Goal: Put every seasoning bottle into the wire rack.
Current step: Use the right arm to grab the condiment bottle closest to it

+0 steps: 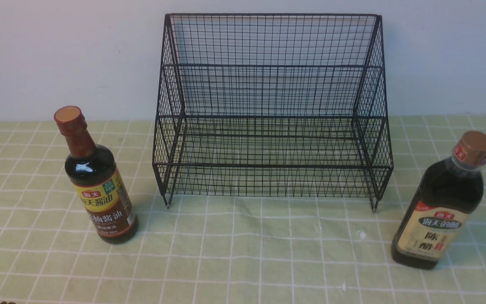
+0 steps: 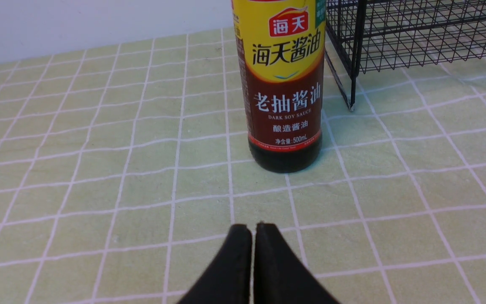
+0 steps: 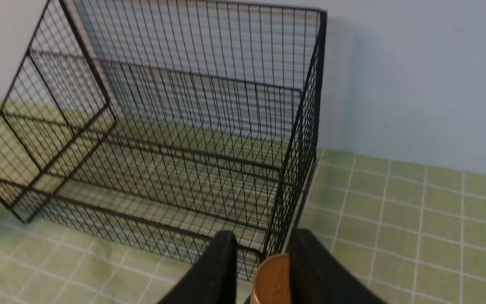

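Right of the wire rack [image 1: 268,118] stands the gold-capped bottle [image 1: 439,202], the right gripper [image 3: 263,234] parted and lined up on its cap, likely to grasp it; the left gripper [image 2: 253,226], closed, faces the red-capped bottle [image 1: 97,181].

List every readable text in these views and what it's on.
"海天": red-capped bottle, red badge.
"海天酱油": same label, yellow band.
"老抽酱油": brown band.
"DARK SOY SAUCE": below it.
"酿造酱油": below that.
"净含量:500mL": label bottom.
"陈醋": gold-capped bottle, cream label.
Its dark banner, red marks, and both bottles' fine print: too blurred to read.
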`<state>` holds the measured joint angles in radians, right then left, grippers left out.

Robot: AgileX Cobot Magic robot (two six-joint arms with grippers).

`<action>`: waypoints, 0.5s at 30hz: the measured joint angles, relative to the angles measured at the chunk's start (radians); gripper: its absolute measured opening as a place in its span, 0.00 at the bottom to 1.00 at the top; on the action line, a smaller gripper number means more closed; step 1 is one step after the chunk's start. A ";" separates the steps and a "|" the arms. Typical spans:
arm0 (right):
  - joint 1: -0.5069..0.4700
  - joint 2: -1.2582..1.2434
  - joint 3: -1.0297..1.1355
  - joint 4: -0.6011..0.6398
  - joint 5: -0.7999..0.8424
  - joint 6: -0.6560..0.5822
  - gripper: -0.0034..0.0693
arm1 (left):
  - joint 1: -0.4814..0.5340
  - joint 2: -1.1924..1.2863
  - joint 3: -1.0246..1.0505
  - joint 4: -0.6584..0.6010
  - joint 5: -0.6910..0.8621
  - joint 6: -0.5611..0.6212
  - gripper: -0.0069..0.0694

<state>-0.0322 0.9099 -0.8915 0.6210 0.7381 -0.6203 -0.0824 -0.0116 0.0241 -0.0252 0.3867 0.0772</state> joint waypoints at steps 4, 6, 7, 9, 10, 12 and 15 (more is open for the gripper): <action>0.000 0.086 0.000 0.017 -0.015 -0.085 0.62 | 0.000 0.000 0.000 0.000 0.000 0.000 0.08; 0.000 0.132 0.000 0.022 -0.024 -0.103 0.75 | 0.000 0.000 0.000 0.000 0.000 0.000 0.08; 0.000 0.144 0.000 0.024 -0.024 -0.106 0.79 | 0.000 0.000 0.000 0.000 0.000 0.000 0.08; 0.000 0.169 0.000 0.027 -0.021 -0.111 0.86 | 0.000 0.000 0.000 0.000 0.000 0.000 0.08; 0.000 0.172 0.000 0.027 -0.021 -0.111 0.87 | 0.000 0.000 0.000 0.000 0.000 0.000 0.08; 0.000 0.197 0.000 0.037 -0.006 -0.119 0.90 | 0.000 0.000 0.000 0.000 0.000 0.000 0.08; 0.000 0.217 0.000 0.040 -0.003 -0.129 0.90 | 0.000 0.000 0.000 0.000 0.000 0.000 0.08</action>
<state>-0.0322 1.1270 -0.8915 0.6610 0.7353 -0.7494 -0.0824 -0.0116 0.0241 -0.0252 0.3867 0.0772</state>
